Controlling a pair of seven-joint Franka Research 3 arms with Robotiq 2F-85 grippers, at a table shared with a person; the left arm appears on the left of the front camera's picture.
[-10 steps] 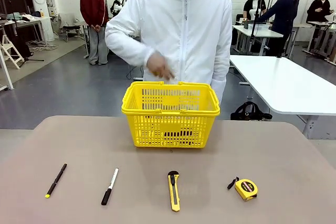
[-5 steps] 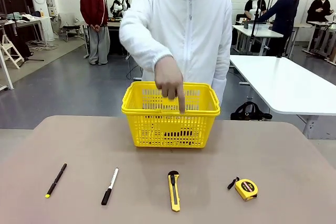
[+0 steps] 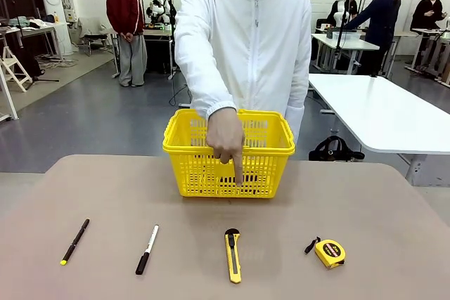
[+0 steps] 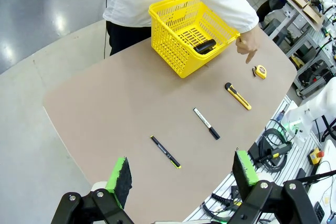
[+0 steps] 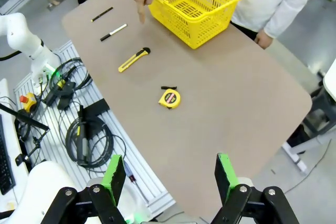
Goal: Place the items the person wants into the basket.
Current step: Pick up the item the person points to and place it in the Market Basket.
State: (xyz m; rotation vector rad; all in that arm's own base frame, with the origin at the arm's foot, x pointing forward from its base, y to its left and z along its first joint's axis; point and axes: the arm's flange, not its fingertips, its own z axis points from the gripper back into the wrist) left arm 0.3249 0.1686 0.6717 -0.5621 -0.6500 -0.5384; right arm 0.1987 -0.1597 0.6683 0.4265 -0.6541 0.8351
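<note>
L fingers, R fingers released | person's hand pts index down before yellow plastic lattice basket | yellow black-ended box-cutter on desk

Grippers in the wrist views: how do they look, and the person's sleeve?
The left gripper and the right gripper both have black bolted finger links with bright green pads. The person's sleeve is long, white, gathered at the cuff.
</note>
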